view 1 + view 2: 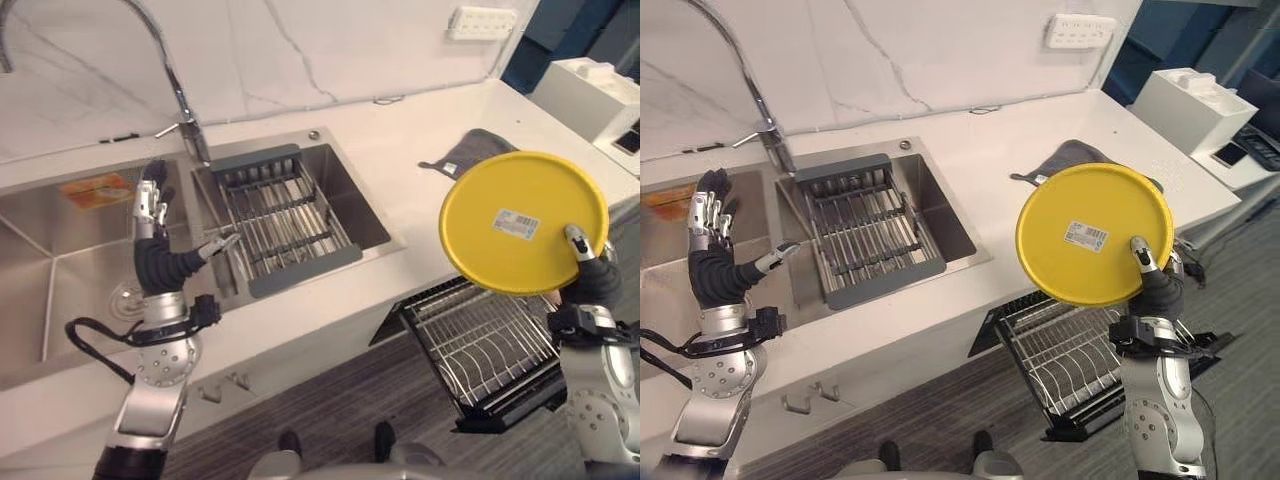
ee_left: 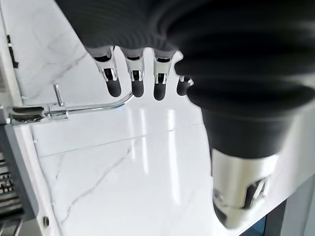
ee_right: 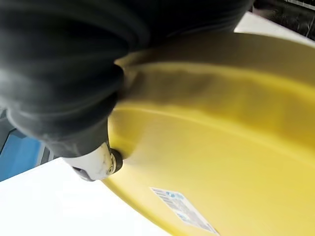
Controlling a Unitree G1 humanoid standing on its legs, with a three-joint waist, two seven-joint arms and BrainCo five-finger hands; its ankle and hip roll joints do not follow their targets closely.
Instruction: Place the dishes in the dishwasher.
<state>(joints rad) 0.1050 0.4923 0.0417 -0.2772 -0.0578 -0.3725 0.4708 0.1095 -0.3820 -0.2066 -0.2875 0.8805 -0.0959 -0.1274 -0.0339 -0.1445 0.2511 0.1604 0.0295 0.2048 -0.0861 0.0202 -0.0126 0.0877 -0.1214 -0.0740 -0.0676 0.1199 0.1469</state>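
Observation:
A round yellow plate [image 1: 520, 222] with a white label on its underside is held up on edge by my right hand [image 1: 588, 262], whose thumb presses its face near the right edge; the same plate [image 3: 231, 162] shows close up in the right wrist view. It hangs above the open dishwasher rack [image 1: 480, 340], a pulled-out wire basket below the counter. My left hand [image 1: 152, 215] is raised over the sink [image 1: 60, 250] with straight fingers [image 2: 135, 78] and holds nothing.
A grey drying rack [image 1: 280, 215] lies across the right sink basin beside the tall faucet [image 1: 185, 110]. A grey cloth [image 1: 465, 152] lies on the white counter [image 1: 400, 130]. A white box [image 1: 590, 90] stands at the far right. An orange printed label rests in the left basin.

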